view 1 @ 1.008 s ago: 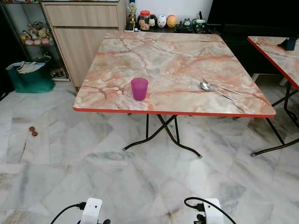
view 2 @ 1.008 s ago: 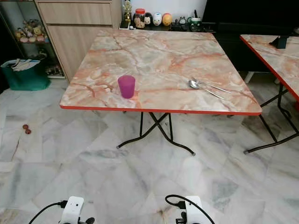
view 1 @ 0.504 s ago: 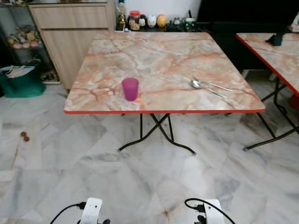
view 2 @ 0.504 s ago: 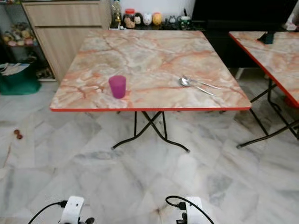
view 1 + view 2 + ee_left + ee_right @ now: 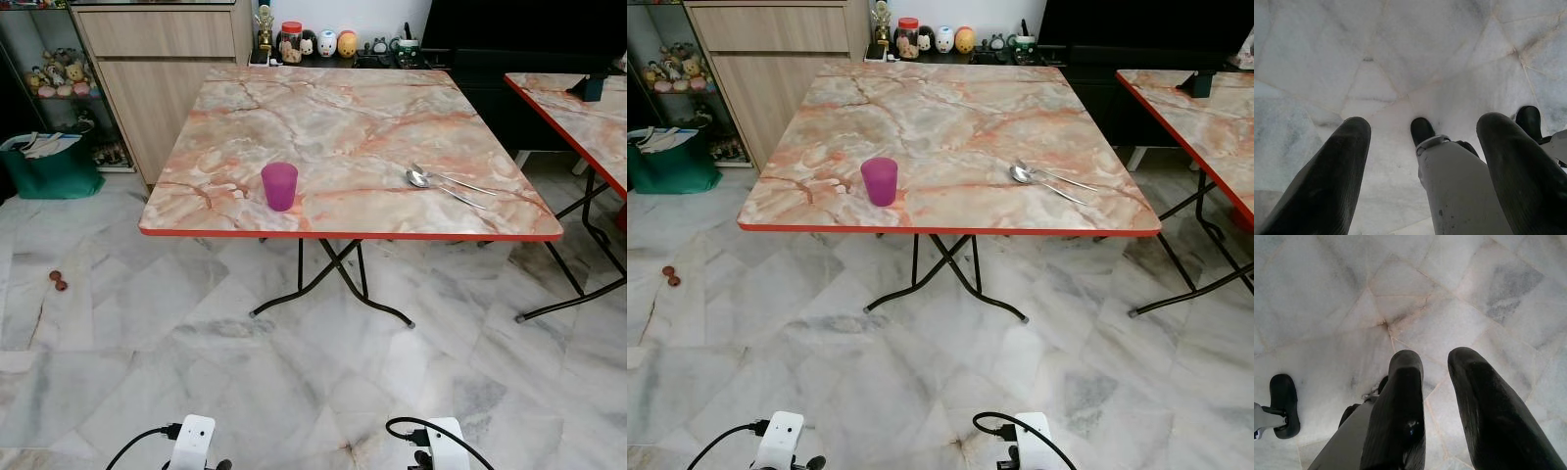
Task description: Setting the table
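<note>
My left gripper (image 5: 1420,161) hung wide open and empty over the marble floor (image 5: 1400,58); my right gripper (image 5: 1435,401) hung slightly parted, empty. On the marble-patterned, red-edged table (image 5: 353,127), the purple plastic cup (image 5: 279,186) stood upright near-left; the metal spoon and fork lay right, heads left, handles running right.

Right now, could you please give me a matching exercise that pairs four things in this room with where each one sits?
Things:
1. purple plastic cup
2. silver metal spoon and fork
3. green bag of papers
4. red-lidded glass jar

Places:
A. on the floor beside the wooden cabinet
B. right part of the marble-patterned table
C. on the dark shelf behind the table
D. near the table's front edge, towards its left

Pairs: 1-D, 2-B, 3-A, 4-C
</note>
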`<state>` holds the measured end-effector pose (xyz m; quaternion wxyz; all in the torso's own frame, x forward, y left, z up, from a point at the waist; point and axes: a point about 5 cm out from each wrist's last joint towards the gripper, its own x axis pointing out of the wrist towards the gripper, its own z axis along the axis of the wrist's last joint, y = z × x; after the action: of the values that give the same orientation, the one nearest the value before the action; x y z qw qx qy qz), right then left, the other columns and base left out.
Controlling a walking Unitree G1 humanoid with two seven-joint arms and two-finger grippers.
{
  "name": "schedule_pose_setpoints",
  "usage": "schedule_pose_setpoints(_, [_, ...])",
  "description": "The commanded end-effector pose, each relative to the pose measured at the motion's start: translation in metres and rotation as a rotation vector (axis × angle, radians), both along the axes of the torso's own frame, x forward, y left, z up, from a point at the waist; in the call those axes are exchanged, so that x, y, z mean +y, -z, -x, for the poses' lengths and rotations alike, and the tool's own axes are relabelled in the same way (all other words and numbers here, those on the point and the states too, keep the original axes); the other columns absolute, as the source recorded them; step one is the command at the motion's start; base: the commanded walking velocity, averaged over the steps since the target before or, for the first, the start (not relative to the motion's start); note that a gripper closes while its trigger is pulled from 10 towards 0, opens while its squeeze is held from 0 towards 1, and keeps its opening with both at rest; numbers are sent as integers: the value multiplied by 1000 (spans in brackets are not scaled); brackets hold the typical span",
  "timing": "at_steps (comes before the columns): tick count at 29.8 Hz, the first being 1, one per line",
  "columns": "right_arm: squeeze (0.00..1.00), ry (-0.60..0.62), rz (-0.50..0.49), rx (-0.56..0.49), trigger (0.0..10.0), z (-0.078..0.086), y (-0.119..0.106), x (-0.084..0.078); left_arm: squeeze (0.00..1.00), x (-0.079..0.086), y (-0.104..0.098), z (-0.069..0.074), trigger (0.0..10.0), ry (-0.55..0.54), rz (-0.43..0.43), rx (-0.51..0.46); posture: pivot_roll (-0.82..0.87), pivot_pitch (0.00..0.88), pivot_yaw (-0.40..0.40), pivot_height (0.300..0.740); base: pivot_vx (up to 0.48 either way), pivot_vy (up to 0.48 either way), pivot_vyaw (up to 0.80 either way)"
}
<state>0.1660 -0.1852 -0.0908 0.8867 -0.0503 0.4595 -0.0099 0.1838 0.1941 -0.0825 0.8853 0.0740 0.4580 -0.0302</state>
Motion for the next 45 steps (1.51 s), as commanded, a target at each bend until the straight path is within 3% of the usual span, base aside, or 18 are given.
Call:
schedule_pose_setpoints(1, [0,-1,7,0,10000,0,0,-2,0,0,2,4,10000,13,-12,18,64,0,-45,731,244,0,0])
schedule_pose_setpoints(36, [0,7,12,-4,10000,-4,-2,0,0,2,0,1,10000,18,-17,10,47,0,-17,731,267,0,0])
schedule_pose_setpoints(45, [0,-4,12,-4,10000,-5,-2,0,0,2,0,0,10000,21,-18,11,49,0,-19,731,273,0,-514])
